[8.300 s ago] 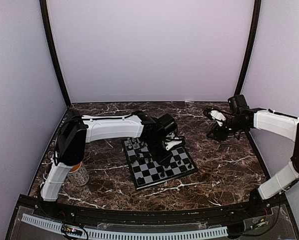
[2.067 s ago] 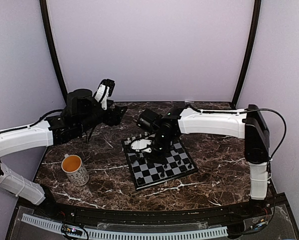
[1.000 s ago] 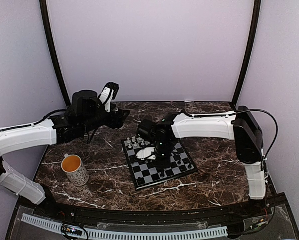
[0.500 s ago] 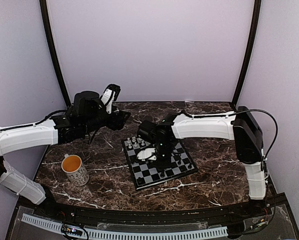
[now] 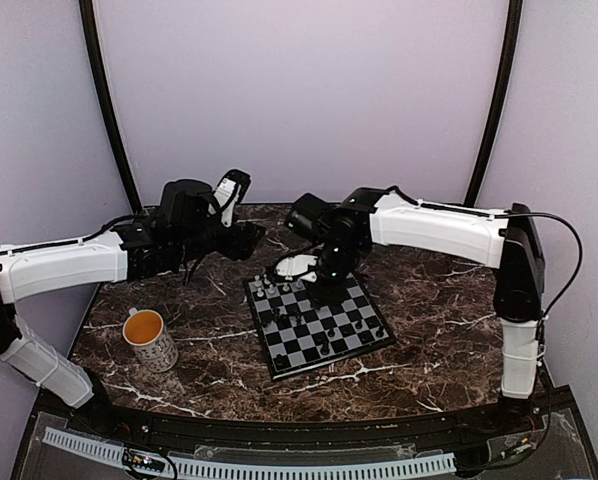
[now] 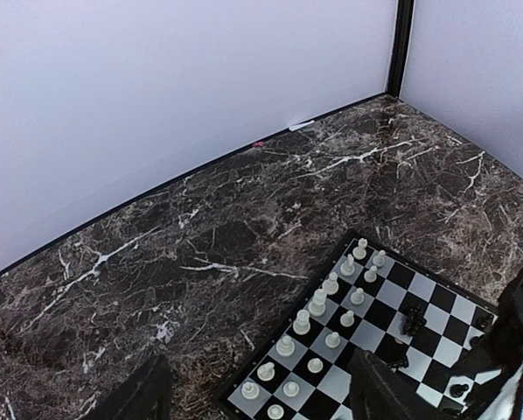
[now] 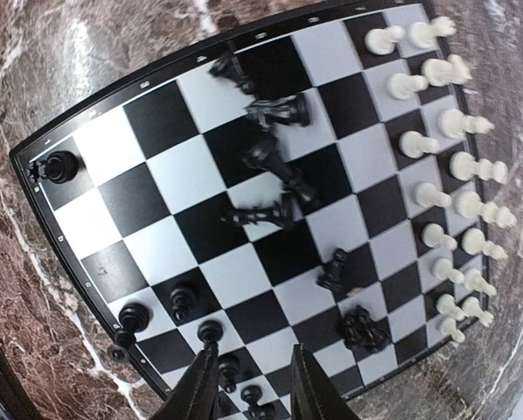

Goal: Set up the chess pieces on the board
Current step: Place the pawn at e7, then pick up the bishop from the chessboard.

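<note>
Risen since a second ago, the right claw [image 7: 253, 359] hangs above the board [image 7: 205, 175], slightly apart, empty; the left claw [image 6: 260, 367] gapes wide. Toppled black pieces [image 7: 275, 162] just ahead could scatter if nudged on descent.

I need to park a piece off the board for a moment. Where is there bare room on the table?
Widest bare marble lies right of the board. A narrower strip runs along the board's near edge; the mug borders its left end. On the board, white pieces pack one side and black pieces clutter the middle.
</note>
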You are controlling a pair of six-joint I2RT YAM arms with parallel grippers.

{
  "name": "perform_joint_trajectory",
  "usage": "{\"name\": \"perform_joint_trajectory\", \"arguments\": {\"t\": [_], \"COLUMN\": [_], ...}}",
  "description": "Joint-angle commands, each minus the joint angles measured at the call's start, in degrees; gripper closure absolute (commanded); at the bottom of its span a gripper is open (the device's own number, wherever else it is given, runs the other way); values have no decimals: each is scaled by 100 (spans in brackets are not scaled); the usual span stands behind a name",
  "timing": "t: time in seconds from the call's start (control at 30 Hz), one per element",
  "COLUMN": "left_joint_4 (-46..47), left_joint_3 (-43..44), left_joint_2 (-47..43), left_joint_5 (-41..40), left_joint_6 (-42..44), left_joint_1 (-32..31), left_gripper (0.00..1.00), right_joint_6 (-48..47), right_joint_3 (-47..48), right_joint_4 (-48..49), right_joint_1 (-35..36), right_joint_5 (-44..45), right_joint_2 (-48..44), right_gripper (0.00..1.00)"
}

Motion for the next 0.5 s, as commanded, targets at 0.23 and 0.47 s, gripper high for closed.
{"name": "perform_joint_trajectory", "arguments": {"t": [0.23,0.47], "left_joint_4": [-2946,-3861], "left_joint_3": [2244,3009], "left_joint_2": [1812,2808], "left_joint_5": [1454,2426], "left_joint_6": [534,923], "left_joint_1": [43,101], "left_gripper": [49,55], "right_joint_6": [-87,-26], "right_joint_3": [-1317,-2548], "right_joint_4": [700,1697], "right_joint_1": [-1232,-2023], "right_joint_5": [-900,-1909], "right_joint_2": [-1938,-2794], "right_gripper": [68,69]}}
